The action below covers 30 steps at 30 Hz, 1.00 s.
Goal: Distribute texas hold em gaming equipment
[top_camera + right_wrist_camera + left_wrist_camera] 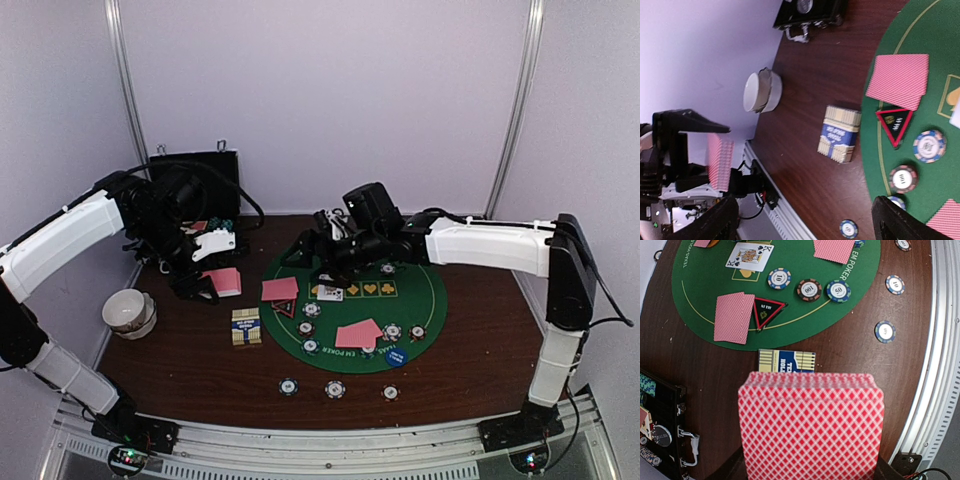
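Left gripper (210,283) clamped on stack of pink-red diamond-backed playing cards (811,425) — left of round green felt mat (430,300). Right gripper (320,265) jaws apart, over mat's far-left edge.

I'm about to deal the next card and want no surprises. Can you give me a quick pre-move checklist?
1. Grip: left gripper shut on card deck: ok.
2. Free hand: right gripper open and empty: ok.
3. Dealt so far: three face-down card piles lie on the green mat: ok.
4. Clutter: card box lies off the mat: ok.
5. Top card loosened from deck: cannot tell.
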Each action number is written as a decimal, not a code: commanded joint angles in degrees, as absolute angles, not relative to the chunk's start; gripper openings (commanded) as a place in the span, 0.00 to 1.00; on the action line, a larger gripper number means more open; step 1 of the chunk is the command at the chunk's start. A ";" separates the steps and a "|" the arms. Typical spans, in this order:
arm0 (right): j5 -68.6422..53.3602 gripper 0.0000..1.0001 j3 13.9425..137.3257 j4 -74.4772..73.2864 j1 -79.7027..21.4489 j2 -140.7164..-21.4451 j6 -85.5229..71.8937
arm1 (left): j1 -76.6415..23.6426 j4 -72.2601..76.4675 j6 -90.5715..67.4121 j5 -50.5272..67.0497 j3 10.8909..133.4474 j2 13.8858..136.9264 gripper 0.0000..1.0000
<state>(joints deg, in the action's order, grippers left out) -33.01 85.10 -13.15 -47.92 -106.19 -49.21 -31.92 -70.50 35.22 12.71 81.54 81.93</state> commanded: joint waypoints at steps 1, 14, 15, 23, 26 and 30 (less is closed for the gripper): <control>-40.67 0.99 85.51 -1.86 -51.13 -107.76 -57.12 | -31.82 -69.62 35.58 13.75 83.31 81.93 0.00; -42.10 0.99 86.38 7.53 -54.80 -111.82 -64.16 | -31.82 -68.46 35.37 14.50 84.02 83.10 0.00; -42.10 1.00 86.54 8.33 -54.88 -112.14 -64.54 | -31.82 -68.26 35.27 14.51 84.02 83.06 0.00; -42.69 0.98 90.17 10.16 -55.61 -116.11 -66.76 | -31.81 -68.24 35.29 15.61 83.87 82.91 0.00; -43.54 0.98 91.98 10.63 -55.87 -117.76 -67.75 | -31.82 -68.22 35.21 15.99 83.59 82.93 0.00; -44.29 0.98 93.61 10.63 -56.07 -118.96 -67.74 | -31.82 -68.51 35.16 16.72 84.02 82.85 0.00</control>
<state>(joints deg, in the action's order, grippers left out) -42.72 90.89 8.45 -55.53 -117.99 -67.05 -31.92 -70.35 35.18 14.61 82.19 82.91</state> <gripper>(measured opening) 0.977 0.657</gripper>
